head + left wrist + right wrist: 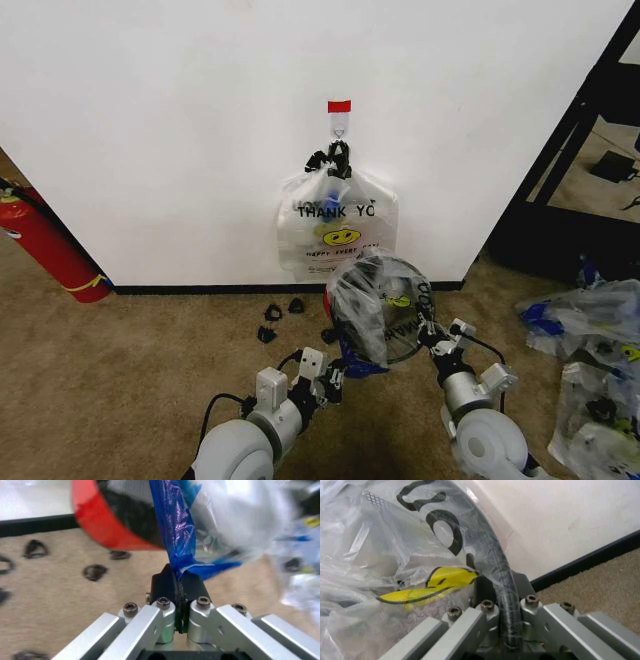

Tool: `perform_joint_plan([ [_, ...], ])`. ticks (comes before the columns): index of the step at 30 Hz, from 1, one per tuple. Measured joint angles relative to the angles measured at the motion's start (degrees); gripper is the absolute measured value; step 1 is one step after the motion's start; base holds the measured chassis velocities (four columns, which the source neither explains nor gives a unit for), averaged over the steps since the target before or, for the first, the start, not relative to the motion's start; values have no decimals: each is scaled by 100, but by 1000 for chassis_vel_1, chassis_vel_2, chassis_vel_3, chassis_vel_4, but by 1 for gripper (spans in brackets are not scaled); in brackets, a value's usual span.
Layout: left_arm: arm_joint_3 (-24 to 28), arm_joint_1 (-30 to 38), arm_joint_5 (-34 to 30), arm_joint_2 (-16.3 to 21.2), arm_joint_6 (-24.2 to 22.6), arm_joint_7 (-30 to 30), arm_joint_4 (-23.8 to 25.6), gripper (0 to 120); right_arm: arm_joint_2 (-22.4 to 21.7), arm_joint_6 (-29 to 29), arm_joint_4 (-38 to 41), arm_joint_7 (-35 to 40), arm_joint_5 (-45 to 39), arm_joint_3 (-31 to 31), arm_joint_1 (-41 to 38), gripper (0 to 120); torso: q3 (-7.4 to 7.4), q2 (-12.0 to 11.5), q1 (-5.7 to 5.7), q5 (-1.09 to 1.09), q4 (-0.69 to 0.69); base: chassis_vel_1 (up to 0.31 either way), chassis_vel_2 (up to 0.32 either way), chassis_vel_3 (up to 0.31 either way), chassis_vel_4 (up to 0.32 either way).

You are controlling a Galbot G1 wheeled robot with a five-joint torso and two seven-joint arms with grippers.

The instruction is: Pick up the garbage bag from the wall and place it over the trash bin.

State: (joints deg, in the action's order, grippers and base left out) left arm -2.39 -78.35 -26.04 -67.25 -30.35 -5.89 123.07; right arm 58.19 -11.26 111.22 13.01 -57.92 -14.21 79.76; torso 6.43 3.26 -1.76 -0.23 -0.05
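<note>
The trash bin, black mesh with a red base, is held tilted above the carpet by the wall, its round mouth turned up toward me. A garbage bag with a yellow smiley is stretched over it. My left gripper is shut on the bag's blue handle strip at the bin's near left. My right gripper is shut on the bin's black rim through the plastic, on its right side. More such bags hang from the hook under red tape.
A red fire extinguisher leans at the left by the baseboard. Small black scraps lie on the carpet left of the bin. A heap of plastic bags lies at the right, beside a black frame.
</note>
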Motion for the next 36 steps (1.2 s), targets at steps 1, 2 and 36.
perform_joint_plan([
  [1, -8, 14, 106, 4, 43, 0, -79, 0, -1, 8, 43, 24, -26, 0, 12, 0, 0, 0, 0, 0, 0, 0, 0, 0, 0],
  [2, -12, 32, 227, 1, 102, 0, -176, 0, -1, 28, 111, 63, -69, 1, 38, 0, 0, 0, 0, 0, 0, 0, 0, 0, 0],
  [36, -203, -161, 1309, 184, 956, 45, -724, 45, 176, 285, 201, 317, 160, 257, 73, 0, 0, 0, 0, 0, 0, 0, 0, 0, 0],
])
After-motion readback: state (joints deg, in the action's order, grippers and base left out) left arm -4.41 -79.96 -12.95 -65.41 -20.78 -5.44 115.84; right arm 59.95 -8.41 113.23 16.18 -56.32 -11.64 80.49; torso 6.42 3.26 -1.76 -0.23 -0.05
